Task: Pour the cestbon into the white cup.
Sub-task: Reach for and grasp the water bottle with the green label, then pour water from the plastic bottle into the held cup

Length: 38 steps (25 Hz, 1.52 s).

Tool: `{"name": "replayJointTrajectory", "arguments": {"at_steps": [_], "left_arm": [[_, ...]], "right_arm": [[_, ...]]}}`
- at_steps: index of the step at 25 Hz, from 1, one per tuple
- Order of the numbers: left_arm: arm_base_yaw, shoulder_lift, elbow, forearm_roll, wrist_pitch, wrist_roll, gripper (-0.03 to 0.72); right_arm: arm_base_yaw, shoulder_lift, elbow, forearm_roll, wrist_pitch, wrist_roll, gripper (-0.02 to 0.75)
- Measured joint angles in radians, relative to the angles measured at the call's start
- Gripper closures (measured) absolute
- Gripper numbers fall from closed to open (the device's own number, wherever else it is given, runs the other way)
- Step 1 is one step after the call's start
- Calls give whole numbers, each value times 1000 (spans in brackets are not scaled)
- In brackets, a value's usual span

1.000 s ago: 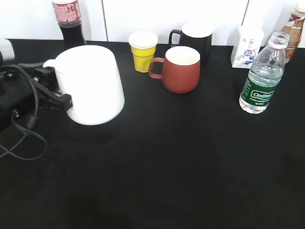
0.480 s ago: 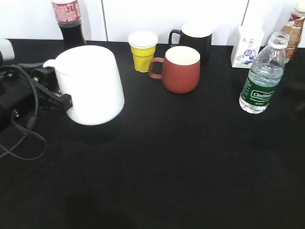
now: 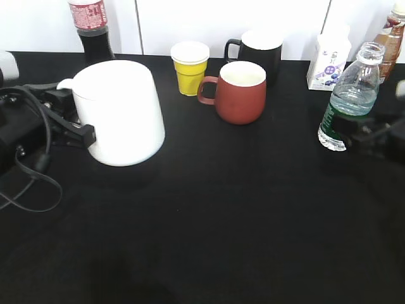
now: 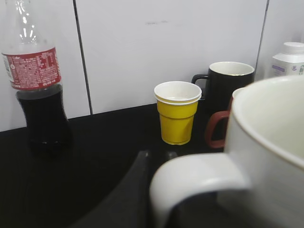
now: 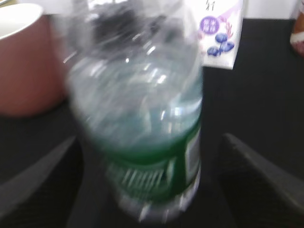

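Black matte desk, white wall behind. Held above it: large white ceramic mug at left. Standing on it: small yellow white-rimmed cup, red-brown mug and black mug mid-back; dark cola bottle back left; clear green-labelled water bottle and white carton at right.

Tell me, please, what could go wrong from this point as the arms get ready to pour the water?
The water bottle has no cap, and the right tool straddles it with fingers on both sides; a hard squeeze or a bump could spill water. The red-brown mug and the carton stand near the bottle's path and could be knocked. The left tool holds the white mug by its handle only, so it might tilt.
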Motion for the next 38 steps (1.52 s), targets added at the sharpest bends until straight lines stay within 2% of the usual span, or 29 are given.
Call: {"name": "replayJointTrajectory", "arguments": {"at_steps": [6, 8, 10, 15, 17, 18, 20, 23, 26, 32, 35, 38], "left_arm": [[0, 0, 0, 0, 0, 0, 643], [0, 0, 0, 0, 0, 0, 643], [0, 0, 0, 0, 0, 0, 644], [0, 0, 0, 13, 0, 0, 643], [0, 0, 0, 69, 0, 0, 643], [0, 0, 0, 120, 0, -9, 643], [0, 0, 0, 209, 0, -118, 643], [0, 14, -64, 446, 13, -272, 643], [-13, 74, -182, 640, 13, -407, 644], [-216, 217, -394, 680, 67, -427, 644], [-231, 259, -477, 687, 105, -427, 644], [-231, 260, -510, 694, 173, -427, 644]], "right_arm": [[0, 193, -214, -91, -37, 41, 72], [0, 224, -224, -91, -78, 43, 122], [0, 225, -224, -94, -80, 45, 237], [0, 232, -223, -100, -188, 45, 246], [0, 215, -223, -135, -192, 45, 246], [0, 185, -223, -193, -192, 45, 246], [0, 89, -223, -323, -158, 45, 246], [1, -106, -222, -484, -89, 45, 246], [1, -265, -222, -510, -33, 43, 246], [1, -326, -222, -586, -22, -187, 246], [1, -326, -222, -614, -22, -383, 246], [1, -326, -222, -614, -29, -587, 246]]}}
